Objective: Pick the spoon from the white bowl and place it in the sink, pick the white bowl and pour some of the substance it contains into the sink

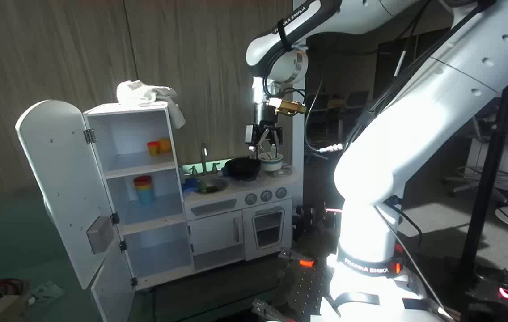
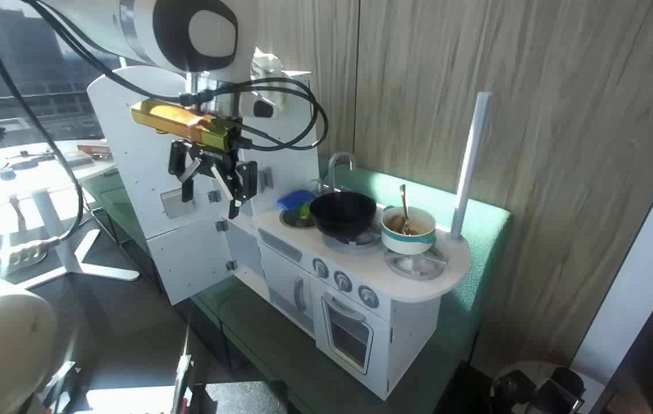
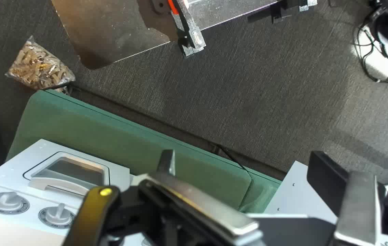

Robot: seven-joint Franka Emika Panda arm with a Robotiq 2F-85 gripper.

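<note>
The white bowl (image 2: 408, 246) with a teal band stands on the right-hand burner of the toy kitchen; it also shows in an exterior view (image 1: 271, 165). A brown spoon (image 2: 403, 198) stands tilted in it, handle up, beside some brown substance (image 2: 397, 223). The small round sink (image 2: 290, 218) is at the other end of the counter, partly hidden by the pan; it also shows in an exterior view (image 1: 218, 184). My gripper (image 2: 211, 201) is open and empty, in the air in front of the kitchen, apart from the bowl. Its spread fingers show in the wrist view (image 3: 243, 167).
A black pan (image 2: 342, 213) stands between sink and bowl. A blue thing (image 2: 296, 199) and a green thing (image 2: 304, 210) are at the sink, by the faucet (image 2: 341, 161). A white post (image 2: 472, 167) rises behind the bowl. The cabinet's white door (image 1: 57, 179) stands open.
</note>
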